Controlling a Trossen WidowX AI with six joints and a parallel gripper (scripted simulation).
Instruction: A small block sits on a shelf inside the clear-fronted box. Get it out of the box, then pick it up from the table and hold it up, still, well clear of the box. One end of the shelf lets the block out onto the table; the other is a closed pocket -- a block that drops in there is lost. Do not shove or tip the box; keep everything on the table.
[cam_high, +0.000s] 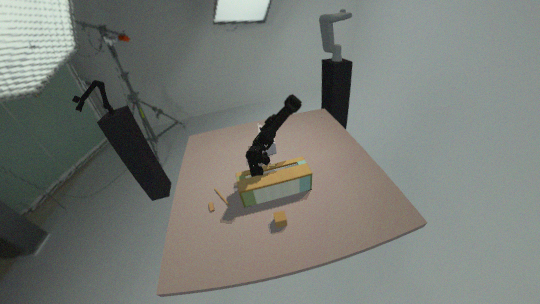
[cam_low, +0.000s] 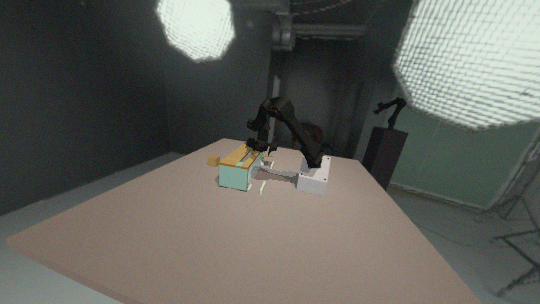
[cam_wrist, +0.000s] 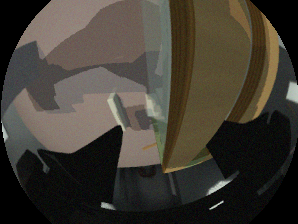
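Observation:
The box (cam_high: 275, 183) stands mid-table, with an orange-brown top, a pale clear front, a green left end and a cyan right end; it also shows in the exterior view (cam_low: 240, 169). My gripper (cam_high: 256, 169) is open and empty, pointing down at the box's top left back corner. In the wrist view the fingers stand either side of the box's upper edge (cam_wrist: 162, 63), with the brown top on the right and the table on the left. A small orange block (cam_high: 280, 218) lies on the table in front of the box. I cannot make out a block inside the box.
A thin tan stick (cam_high: 220, 196) and a small tan piece (cam_high: 211, 206) lie on the table left of the box. The arm's white base (cam_low: 314, 176) stands behind the box. Two dark pillars (cam_high: 134, 152) (cam_high: 336, 90) stand off the table.

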